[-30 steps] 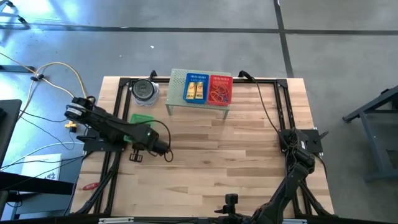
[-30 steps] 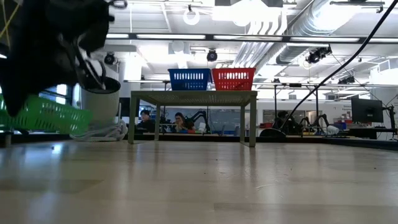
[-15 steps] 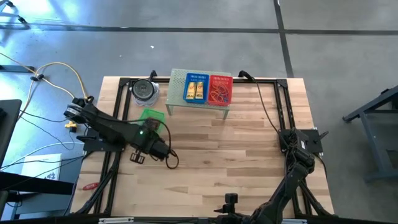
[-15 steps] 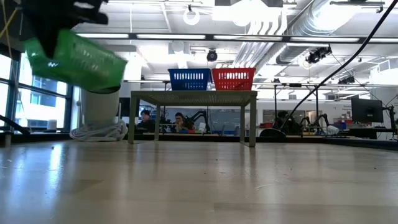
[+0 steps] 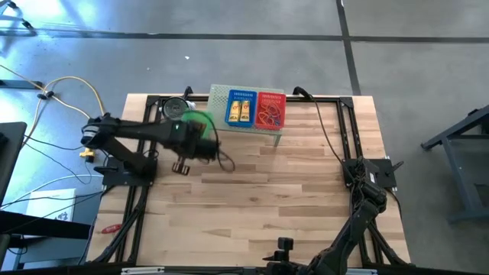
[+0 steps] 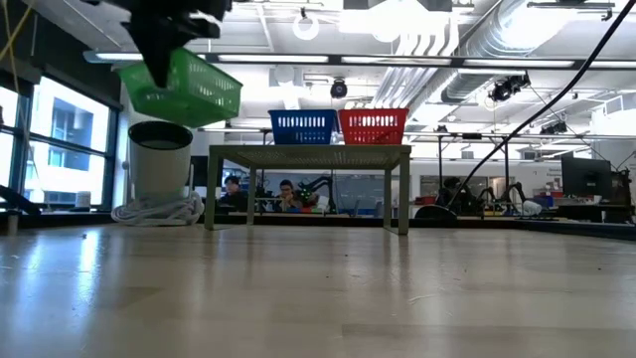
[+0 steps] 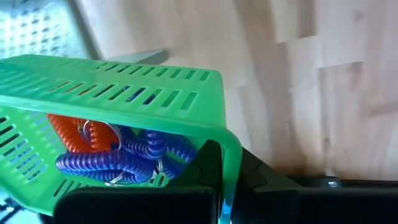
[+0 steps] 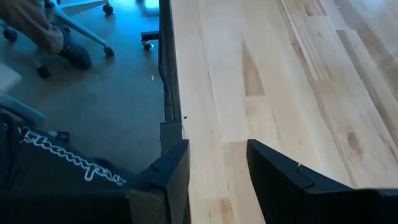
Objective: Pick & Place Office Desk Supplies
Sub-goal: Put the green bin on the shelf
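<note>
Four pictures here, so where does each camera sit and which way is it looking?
High: above the table, looking straight down; both arms show.
Low: at tabletop height, looking level into the room; the left arm holds the green basket aloft.
Left wrist: on the left arm, looking past its end effector, shut on the basket rim.
Right wrist: on the right arm, at the table's edge; its open end effector shows.
High, low and left wrist share the basket.

High cam looks straight down on the whole table (image 5: pixel 252 198). Low cam sits at tabletop height, facing the room behind. Both catch the green basket (image 6: pixel 181 88) and shelf (image 6: pixel 308 152). Wrist cams sit close, looking past their fingers.
</note>
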Controlling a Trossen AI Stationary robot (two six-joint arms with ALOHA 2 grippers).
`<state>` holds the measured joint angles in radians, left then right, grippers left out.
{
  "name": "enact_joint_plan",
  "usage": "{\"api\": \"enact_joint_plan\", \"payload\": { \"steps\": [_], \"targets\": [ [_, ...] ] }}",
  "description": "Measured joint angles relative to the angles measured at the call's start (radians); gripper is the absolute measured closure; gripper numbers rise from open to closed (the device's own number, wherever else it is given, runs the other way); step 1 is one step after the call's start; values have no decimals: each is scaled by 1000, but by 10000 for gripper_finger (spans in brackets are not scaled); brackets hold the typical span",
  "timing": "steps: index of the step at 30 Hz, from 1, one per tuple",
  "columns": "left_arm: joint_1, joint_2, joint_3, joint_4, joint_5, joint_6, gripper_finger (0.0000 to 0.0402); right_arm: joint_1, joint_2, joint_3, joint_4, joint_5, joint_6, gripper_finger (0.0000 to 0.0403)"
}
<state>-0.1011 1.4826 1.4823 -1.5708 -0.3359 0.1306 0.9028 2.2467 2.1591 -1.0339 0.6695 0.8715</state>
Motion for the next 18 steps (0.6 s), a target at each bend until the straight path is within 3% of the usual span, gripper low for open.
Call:
{"api": "enact_joint_plan", "payload": {
  "steps": [9, 18],
  "targets": [
    [203, 0, 9, 68, 0, 192, 401, -3, 0, 0, 29, 3, 21, 254],
    [278, 25, 9, 199, -1, 327, 401, -3, 0, 0, 29, 4, 92, 254]
  ]
}}
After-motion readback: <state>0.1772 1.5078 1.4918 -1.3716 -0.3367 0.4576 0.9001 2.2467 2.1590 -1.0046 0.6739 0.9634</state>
